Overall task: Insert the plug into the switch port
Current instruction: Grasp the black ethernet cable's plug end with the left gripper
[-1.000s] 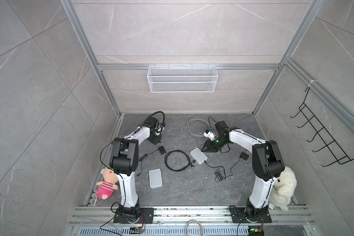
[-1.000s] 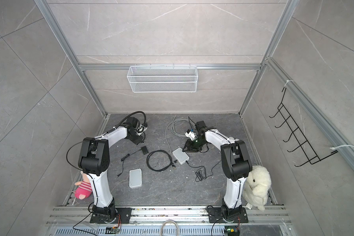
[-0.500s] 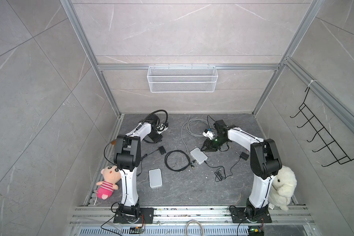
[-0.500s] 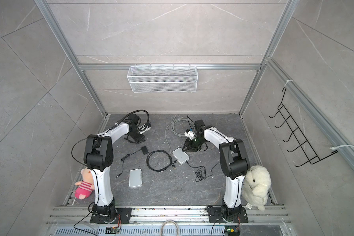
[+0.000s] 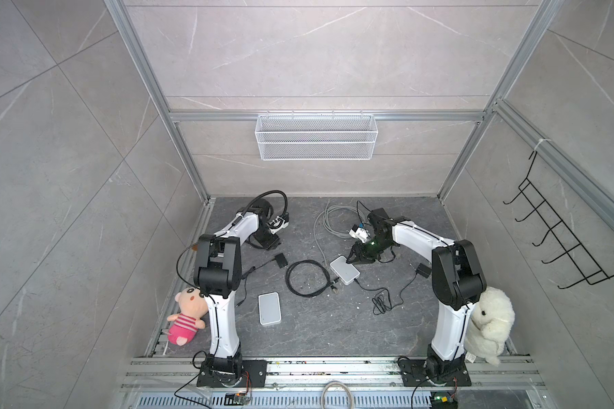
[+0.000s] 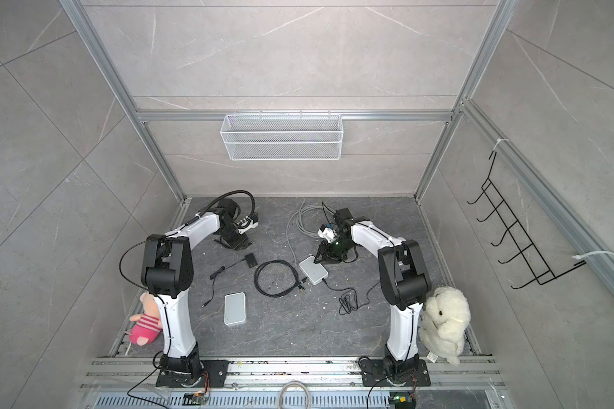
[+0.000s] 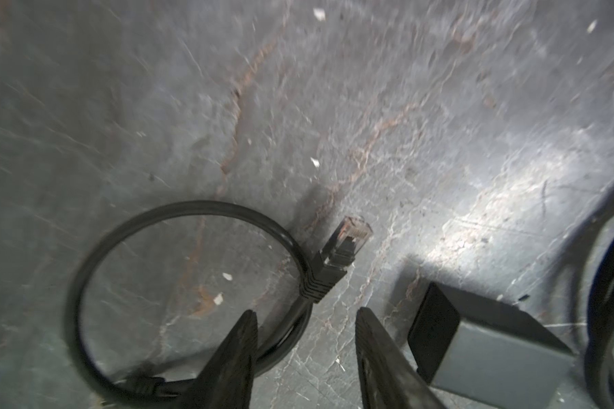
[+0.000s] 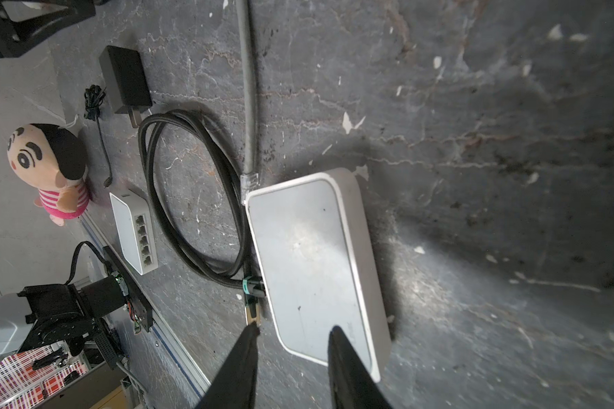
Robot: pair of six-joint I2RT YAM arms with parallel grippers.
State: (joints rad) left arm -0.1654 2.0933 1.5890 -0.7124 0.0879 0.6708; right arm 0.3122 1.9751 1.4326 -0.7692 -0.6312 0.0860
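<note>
My left gripper (image 7: 305,311) hangs low over the far-left floor (image 7: 404,106), fingers spread, grasping nothing. A short black cable (image 7: 128,226) runs on the stone beneath the gap. Its clear-tipped plug (image 7: 353,233) lies loose just ahead of my fingertips, with open floor beyond it. A dark adapter (image 7: 482,340) sits just beside one finger and crowds that side. This view is blurred.

My right gripper (image 8: 293,328) is parted and empty too. It is poised over the white switch (image 8: 312,255), which lies right of centre, at the end away from the grey cable (image 8: 249,106). One finger is above the switch's top. The other is just off its left-facing long edge, near a second plug (image 8: 252,315) lying on the floor beside that edge. The grey cable meets the far end of the same edge; whether it is seated I cannot tell. The black coil (image 5: 305,279) hems that side; the opposite long edge faces bare floor
</note>
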